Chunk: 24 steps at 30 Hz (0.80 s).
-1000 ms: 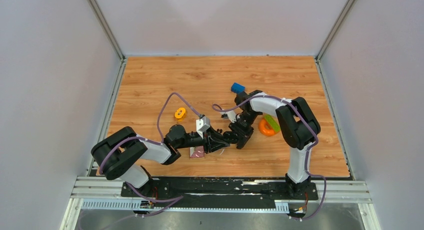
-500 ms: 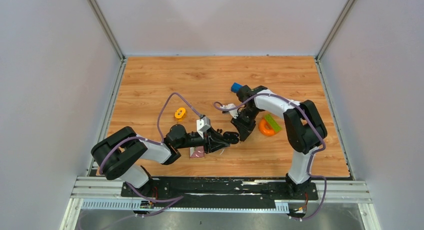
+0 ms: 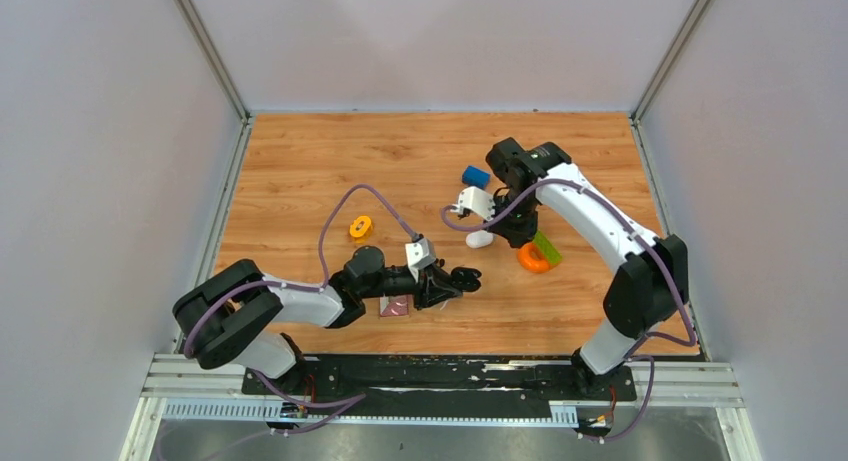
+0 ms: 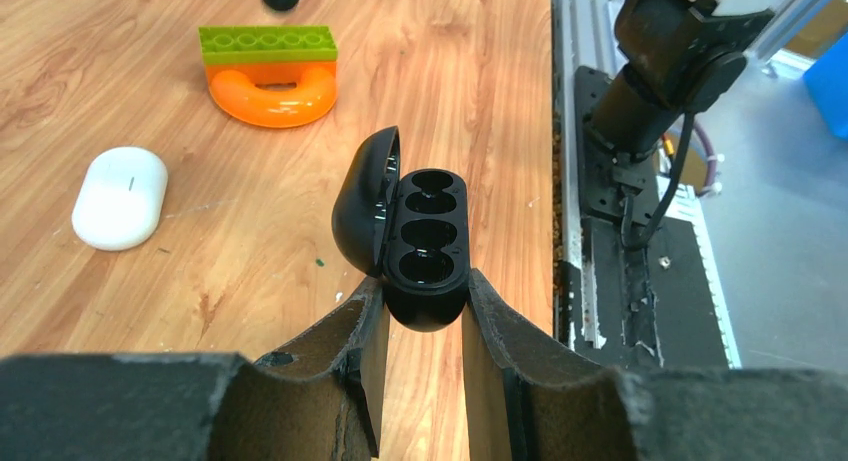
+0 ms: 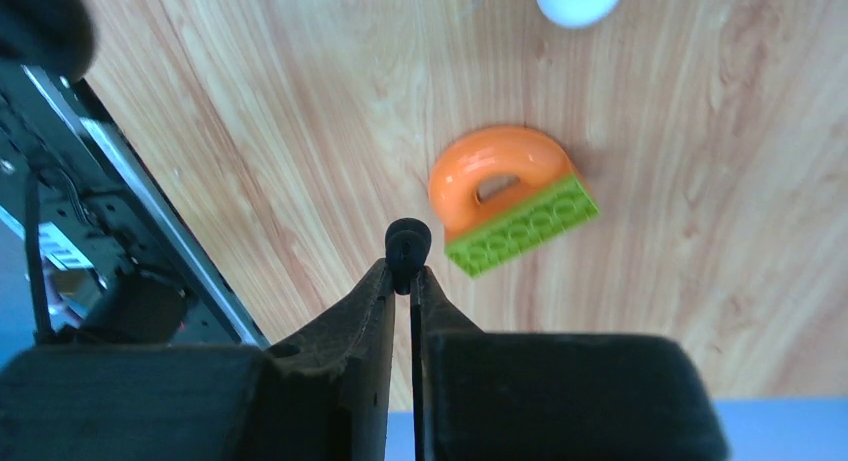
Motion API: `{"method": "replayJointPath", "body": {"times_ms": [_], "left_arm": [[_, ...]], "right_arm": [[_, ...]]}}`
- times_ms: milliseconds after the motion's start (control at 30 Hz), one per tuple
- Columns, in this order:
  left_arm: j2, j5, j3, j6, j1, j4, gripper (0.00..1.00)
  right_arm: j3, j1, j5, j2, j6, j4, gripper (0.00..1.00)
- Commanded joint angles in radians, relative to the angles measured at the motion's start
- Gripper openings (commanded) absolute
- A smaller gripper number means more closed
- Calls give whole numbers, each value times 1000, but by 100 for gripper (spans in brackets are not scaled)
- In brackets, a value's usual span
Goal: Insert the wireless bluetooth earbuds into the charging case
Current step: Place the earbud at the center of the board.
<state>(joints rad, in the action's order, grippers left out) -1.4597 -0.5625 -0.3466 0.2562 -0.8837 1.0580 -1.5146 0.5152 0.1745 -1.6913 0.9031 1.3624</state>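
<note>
The fingers [image 4: 345, 356] of the left gripper [image 4: 424, 293] are closed on the lower end of the charging case [image 4: 428, 243], one pad on each side. The charging case is black and glossy. Its lid [image 4: 358, 206] is hinged open to the left, and its dark recesses are exposed toward the wrist camera. In the top view the charging case [image 3: 466, 277] sits left of the orange ring [image 3: 531, 262] and nearer the arm bases, well apart from the ring.

The fingers [image 5: 352, 331] of the right gripper [image 5: 403, 279] are pressed together on one earbud [image 5: 407, 241], a small black rounded piece that projects past the fingertips. In the right wrist view the earbud is held above the table [image 3: 300, 161], just beside the orange ring [image 5: 488, 169] and clear of it.

Reference layout, all relative to the orange ring:
- A green brick [image 3: 546, 247] rests against the ring, touching it.
- A white pill-shaped object [image 3: 480, 239] lies flat on the table near the ring's left side, apart from it.
- A blue block [image 3: 475, 176] lies left of the ring and farther from the arm bases.
- A small yellow ring [image 3: 360, 225] lies well to the left.

Only one earbud can be located in these views.
</note>
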Motion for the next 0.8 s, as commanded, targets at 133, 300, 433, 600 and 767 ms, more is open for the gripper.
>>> {"method": "replayJointPath", "body": {"times_ms": [133, 300, 433, 600, 767], "left_arm": [[37, 79, -78, -152, -62, -197, 0], [63, 99, -81, -200, -84, -250, 0], [59, 107, -98, -235, -106, -300, 0], [37, 110, -118, -255, -130, -331, 0], [37, 107, -119, -255, -138, -333, 0]], "right_arm": [[-20, 117, -154, 116, 70, 150, 6], [40, 122, -167, 40, 111, 143, 7], [9, 122, -173, -36, 200, 162, 8], [-68, 123, -221, -191, 273, 228, 11], [-78, 126, -145, -342, 305, 244, 13]]}}
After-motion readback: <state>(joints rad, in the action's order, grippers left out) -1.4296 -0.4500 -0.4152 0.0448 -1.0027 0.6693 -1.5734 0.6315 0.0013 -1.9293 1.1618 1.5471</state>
